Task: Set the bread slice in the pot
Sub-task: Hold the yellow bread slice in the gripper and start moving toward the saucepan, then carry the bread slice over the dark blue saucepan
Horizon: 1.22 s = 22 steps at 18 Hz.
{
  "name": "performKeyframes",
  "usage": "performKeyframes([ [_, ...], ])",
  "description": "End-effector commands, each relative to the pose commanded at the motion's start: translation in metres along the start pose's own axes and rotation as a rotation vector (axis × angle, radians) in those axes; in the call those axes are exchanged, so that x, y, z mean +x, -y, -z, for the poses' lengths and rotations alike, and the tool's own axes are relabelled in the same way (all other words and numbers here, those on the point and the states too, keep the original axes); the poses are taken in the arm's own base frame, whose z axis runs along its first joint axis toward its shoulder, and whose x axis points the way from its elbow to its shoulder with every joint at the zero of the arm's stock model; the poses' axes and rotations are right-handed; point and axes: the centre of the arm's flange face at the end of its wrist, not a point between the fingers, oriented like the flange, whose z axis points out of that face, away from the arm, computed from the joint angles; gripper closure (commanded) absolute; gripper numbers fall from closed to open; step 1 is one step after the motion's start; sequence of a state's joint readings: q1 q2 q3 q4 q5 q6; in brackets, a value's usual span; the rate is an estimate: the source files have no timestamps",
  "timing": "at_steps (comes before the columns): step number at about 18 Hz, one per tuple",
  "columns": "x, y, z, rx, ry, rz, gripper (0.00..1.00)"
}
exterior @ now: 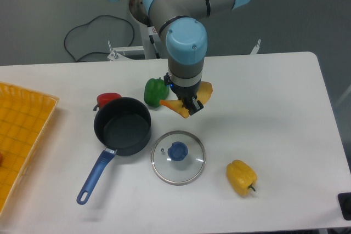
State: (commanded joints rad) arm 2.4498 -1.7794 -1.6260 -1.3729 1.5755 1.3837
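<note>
The gripper (191, 108) hangs over the middle of the white table (274, 108), its fingers clamped on the bread slice (181, 106), which looks lifted clear of the surface, though how far I cannot tell from this single view. The slice is tilted, not flat: one yellow part shows to the right of the fingers and the crust-edged part pokes down and left, so its long axis runs roughly from upper right to lower left, with the low end aimed toward the pot (123, 126). The pot stands open to the left and a little nearer the camera, its blue handle pointing down-left, away from the arm. The glass lid (178, 156) lies flat just beside the pot on its right, separate from it. A green pepper (156, 91) sits just left of the gripper, a red pepper (107, 100) touches or nearly touches the pot's far rim, a yellow pepper (241, 177) lies well apart at lower right, and a yellow tray (22, 135) takes the left edge. My judgement: the carry is underway. To do it well, travel left and forward while keeping the hanging corner above the pot rim and the green pepper, centre over the opening, then lower before releasing, since the slice seems about as wide as the pot and could catch on the rim.
</note>
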Motion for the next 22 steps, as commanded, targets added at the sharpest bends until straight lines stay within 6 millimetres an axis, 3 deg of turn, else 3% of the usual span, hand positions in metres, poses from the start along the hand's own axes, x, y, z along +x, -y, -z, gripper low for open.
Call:
performKeyframes([
  [10,0.003,0.007,0.005,0.008,0.009,0.05,0.97],
  [16,0.028,0.063,0.002,0.011,0.024,0.115,0.97],
  [22,0.047,0.088,-0.006,0.002,0.014,0.129,0.96],
])
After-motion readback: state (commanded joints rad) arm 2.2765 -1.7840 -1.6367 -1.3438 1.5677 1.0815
